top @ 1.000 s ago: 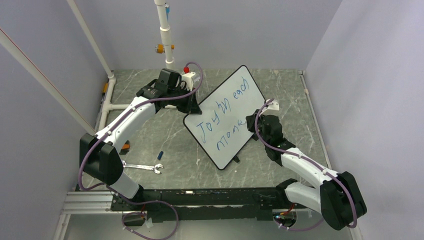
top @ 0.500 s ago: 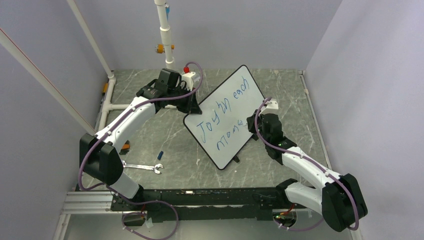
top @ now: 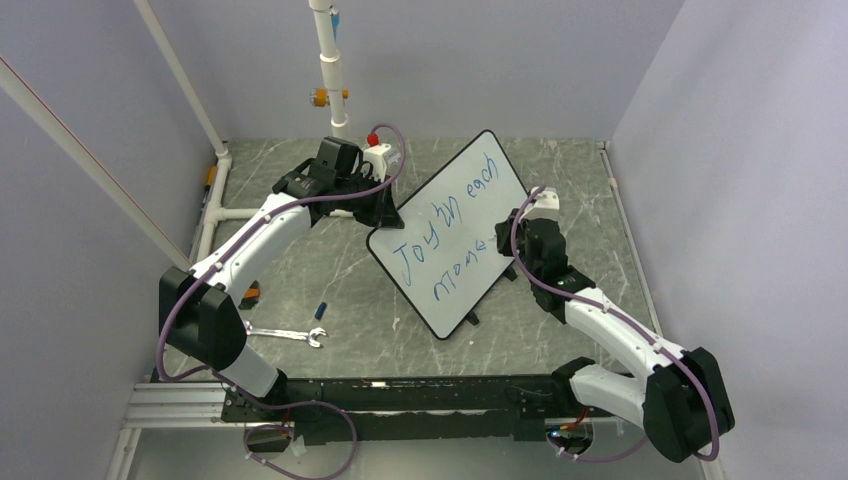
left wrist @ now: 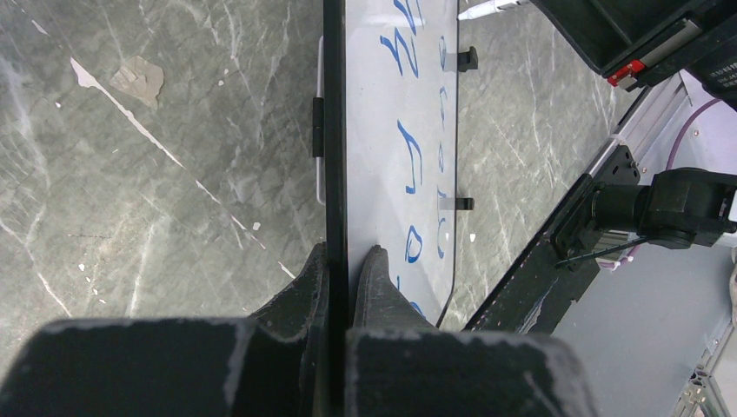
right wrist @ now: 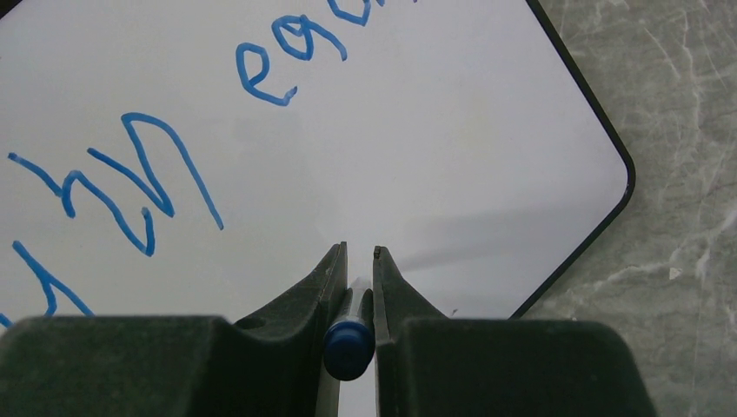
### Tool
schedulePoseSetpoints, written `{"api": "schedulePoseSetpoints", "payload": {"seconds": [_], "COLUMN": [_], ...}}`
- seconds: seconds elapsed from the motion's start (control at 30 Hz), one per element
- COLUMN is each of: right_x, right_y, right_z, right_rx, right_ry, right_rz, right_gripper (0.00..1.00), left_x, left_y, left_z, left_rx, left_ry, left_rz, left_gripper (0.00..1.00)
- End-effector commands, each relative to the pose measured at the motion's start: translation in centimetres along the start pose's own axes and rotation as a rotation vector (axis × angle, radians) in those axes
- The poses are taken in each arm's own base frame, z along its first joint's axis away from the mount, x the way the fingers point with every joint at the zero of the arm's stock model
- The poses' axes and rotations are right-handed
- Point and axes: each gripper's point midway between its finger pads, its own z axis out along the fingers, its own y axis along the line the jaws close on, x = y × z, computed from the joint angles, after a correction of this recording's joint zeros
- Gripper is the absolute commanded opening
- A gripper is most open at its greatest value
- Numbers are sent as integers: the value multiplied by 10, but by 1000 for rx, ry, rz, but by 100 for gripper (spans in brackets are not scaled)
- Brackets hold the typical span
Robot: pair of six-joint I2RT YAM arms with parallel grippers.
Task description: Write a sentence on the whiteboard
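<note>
The right gripper (top: pixel 512 250) has slid a little toward the far edge of the surface (top: pixel 330 270) along the whiteboard's right side. A short fresh stroke now trails after "mome" on the lower line of the sentence (top: pixel 445 240). Its fingers are clenched on a blue marker (right wrist: pixel 349 343), whose butt end shows between them in the wrist view. The tip is hidden, so I cannot tell whether it is touching the board.

The whiteboard (top: pixel 452 312) sits mid-surface, skewed to the surface's edges, with one corner pointing at the near edge. The left gripper (left wrist: pixel 343 254) has not moved. Its fingers (left wrist: pixel 313 278) stay pinched on the board's thin black rim at the left corner, steadying it against the pen's push.

"Joy in each" reads whole on the upper line. The last word looks unfinished, so the writing seems to be in its last letters. Ample bare white is left between that stroke and the board's right rim, so the closing letters probably need not be small or climb along that edge.
</note>
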Motion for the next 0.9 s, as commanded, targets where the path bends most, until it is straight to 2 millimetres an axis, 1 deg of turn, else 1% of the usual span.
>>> {"api": "schedulePoseSetpoints", "payload": {"seconds": [0.0, 0.13, 0.37, 0.6, 0.87], "right_x": [-36, -35, -27, -11, 8], "right_y": [14, 15, 16, 10, 1], "right_z": [8, 13, 18, 19, 14], "right_rx": [-41, -51, -63, -58, -42], "right_ry": [-97, -96, -82, -55, -25], "right_rz": [15, 22, 30, 31, 29], "right_gripper": [0, 0, 0, 0, 0], "left_x": [-4, -4, -4, -4, -4], "left_y": [69, 69, 69, 69, 69], "left_z": [-18, -18, -18, -18, -17], "left_rx": [-346, -345, -346, -346, -346], "left_ry": [2, 1, 1, 4, 4], "left_rz": [174, 174, 175, 175, 174], "left_gripper": [0, 0, 0, 0, 0]}}
